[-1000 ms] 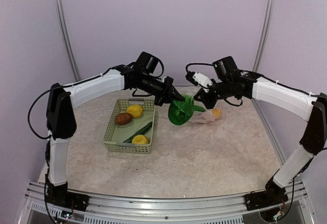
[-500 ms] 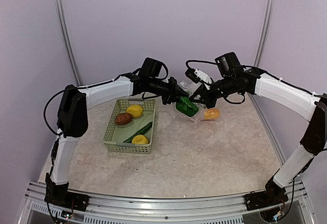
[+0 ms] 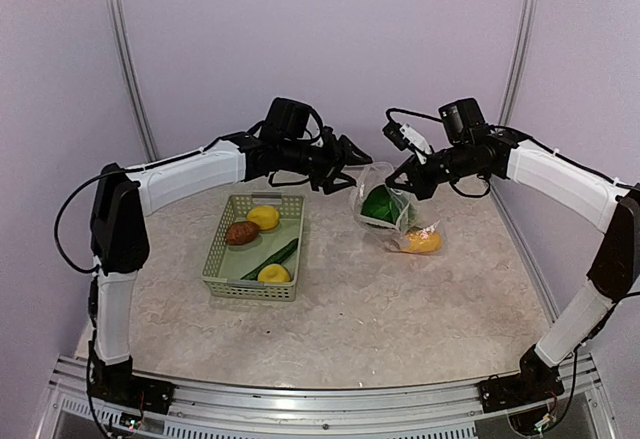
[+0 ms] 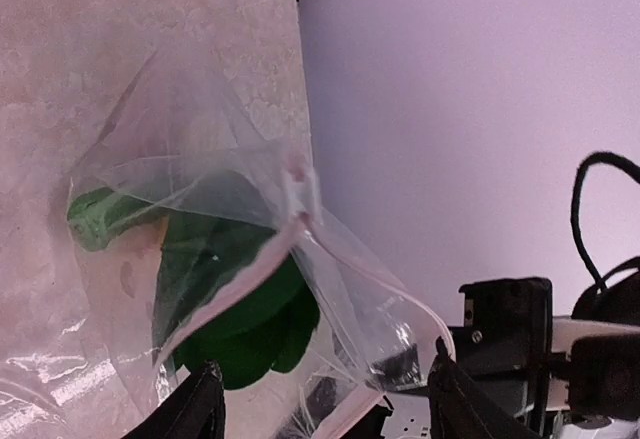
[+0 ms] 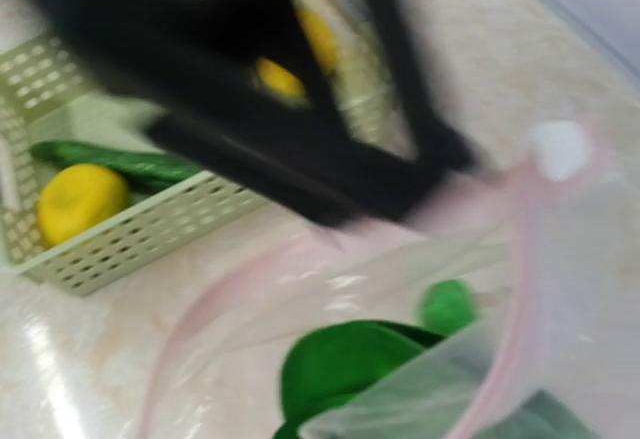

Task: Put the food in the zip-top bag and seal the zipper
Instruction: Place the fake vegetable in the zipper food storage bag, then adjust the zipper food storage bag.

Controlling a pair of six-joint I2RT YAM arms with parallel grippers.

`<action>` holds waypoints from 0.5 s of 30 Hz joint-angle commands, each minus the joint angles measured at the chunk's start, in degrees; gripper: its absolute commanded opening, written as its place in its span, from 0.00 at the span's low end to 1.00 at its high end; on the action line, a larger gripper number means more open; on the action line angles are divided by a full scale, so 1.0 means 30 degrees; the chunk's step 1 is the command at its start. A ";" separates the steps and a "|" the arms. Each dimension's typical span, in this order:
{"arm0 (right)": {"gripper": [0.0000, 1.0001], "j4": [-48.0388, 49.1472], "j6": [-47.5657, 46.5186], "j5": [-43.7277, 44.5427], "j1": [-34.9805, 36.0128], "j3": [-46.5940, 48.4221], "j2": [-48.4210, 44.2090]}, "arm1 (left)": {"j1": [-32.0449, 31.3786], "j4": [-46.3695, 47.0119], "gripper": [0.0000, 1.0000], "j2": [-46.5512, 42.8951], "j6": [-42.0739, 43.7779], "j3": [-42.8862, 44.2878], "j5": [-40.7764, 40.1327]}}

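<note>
Since a second ago the left claw (image 3: 348,162) has let go of the green leafy toy piece (image 3: 380,204) and drawn back toward the pale green slatted plastic basket (image 3: 222,259). Its fingers stand spread with nothing between them. That piece now lies inside the clear floppy zip-top bag (image 3: 400,224), above the orange toy piece (image 3: 422,242). The bag hangs from the right claw (image 3: 407,176), pinched tight on its mouth edge, with its low end on the mottled bench (image 3: 400,309). For the next fetch, the right claw should hold the mouth lifted and gaping while the left goes for a yellow toy lemon (image 3: 263,217). Motion smears the right wrist view, so the exact pinch point on the pale press-seal zipper (image 4: 375,279) is hard to make out.
</note>
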 commanded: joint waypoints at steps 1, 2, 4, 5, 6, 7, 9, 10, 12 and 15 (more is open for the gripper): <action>0.00 0.0832 0.0556 -0.0037 -0.0641 -0.0236 -0.0436 | -0.1255 -0.2206 0.62 -0.3224 0.4534 -0.0841 -0.4219; 0.00 0.0899 0.0581 -0.0080 -0.0677 -0.0297 -0.0444 | -0.1457 -0.2610 0.59 -0.3437 0.4881 -0.1163 -0.4995; 0.00 0.1080 0.0596 -0.0173 -0.0669 -0.0485 -0.0466 | -0.1637 -0.3417 0.52 -0.3613 0.4970 -0.1354 -0.5776; 0.00 0.1168 0.0634 -0.0203 -0.0659 -0.0552 -0.0451 | -0.1643 -0.3878 0.49 -0.3469 0.4808 -0.1183 -0.5805; 0.00 0.1223 0.0642 -0.0254 -0.0650 -0.0571 -0.0369 | -0.1619 -0.4324 0.44 -0.3169 0.4612 -0.0917 -0.5758; 0.00 0.1215 0.0636 -0.0323 -0.0653 -0.0563 -0.0285 | -0.1616 -0.4687 0.40 -0.2933 0.4488 -0.0627 -0.5572; 0.00 0.1170 0.0677 -0.0520 -0.0643 -0.0553 -0.0126 | -0.1631 -0.5228 0.34 -0.2196 0.4389 0.0011 -0.5166; 0.00 0.1183 0.0699 -0.0572 -0.0663 -0.0538 -0.0072 | -0.1643 -0.5723 0.33 -0.1765 0.4296 0.0474 -0.5106; 0.00 0.1168 0.0707 -0.0659 -0.0634 -0.0542 -0.0028 | -0.1644 -0.6809 0.33 -0.0930 0.4219 0.1348 -0.5474; 0.00 0.1170 0.0672 -0.0708 -0.0639 -0.0651 -0.0055 | -0.1553 -0.7300 0.42 -0.0333 0.4015 0.1367 -0.6085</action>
